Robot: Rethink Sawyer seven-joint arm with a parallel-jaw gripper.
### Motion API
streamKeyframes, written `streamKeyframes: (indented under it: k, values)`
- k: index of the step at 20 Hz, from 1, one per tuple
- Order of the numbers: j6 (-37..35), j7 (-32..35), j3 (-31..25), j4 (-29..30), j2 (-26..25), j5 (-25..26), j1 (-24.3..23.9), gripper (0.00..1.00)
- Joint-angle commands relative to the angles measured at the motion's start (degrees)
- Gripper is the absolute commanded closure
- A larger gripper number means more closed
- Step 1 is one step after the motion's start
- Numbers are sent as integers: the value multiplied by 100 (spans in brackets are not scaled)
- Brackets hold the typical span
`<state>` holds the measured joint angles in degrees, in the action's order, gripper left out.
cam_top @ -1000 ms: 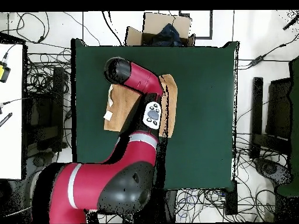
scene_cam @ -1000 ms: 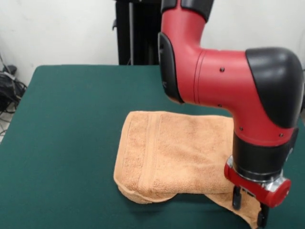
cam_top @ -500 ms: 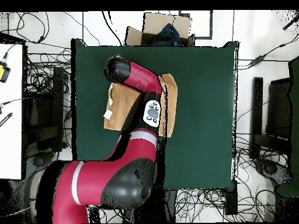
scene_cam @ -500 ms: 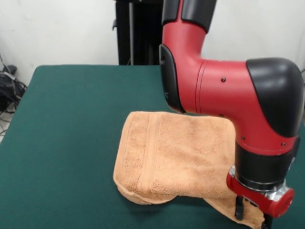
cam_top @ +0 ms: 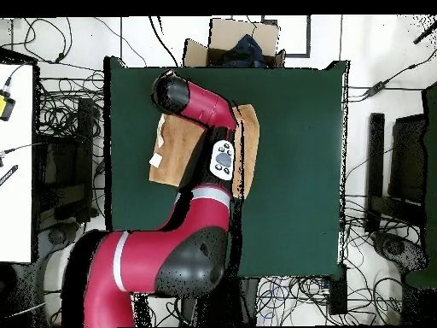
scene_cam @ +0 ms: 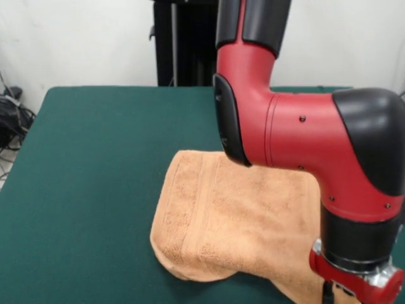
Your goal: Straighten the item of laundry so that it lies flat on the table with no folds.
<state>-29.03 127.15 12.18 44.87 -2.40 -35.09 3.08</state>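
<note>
A dark green felt worktop (scene_cam: pixel 95 190) fills the scene, with a white wall behind it and cables on the floor around it. An orange-tan terry towel (scene_cam: pixel 234 221) lies near the middle, doubled over with a rounded fold at its near corner. The red and black arm (scene_cam: pixel 304 139) reaches over it; the claw (scene_cam: pixel 329 294) is cut off at the picture's lower edge, so whether it is spread or pinching cannot be told. The towel looks soft, light and limp; a hemmed corner of the upper layer seems the best hold.
</note>
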Motion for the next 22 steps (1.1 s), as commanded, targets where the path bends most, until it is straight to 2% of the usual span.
streamKeyframes:
  k: [1,8,14,16,19,22]
  values:
    - [646,603,-76,-688,-1085,232,-170,0]
    - [340,373,191,-1160,-1056,497,-356,0]
    - [128,360,148,-1147,-880,657,-380,0]
    - [45,333,-15,-703,-602,701,-365,0]
    - [178,387,-73,672,248,935,-269,0]
    - [-188,446,135,1381,901,1066,-173,0]
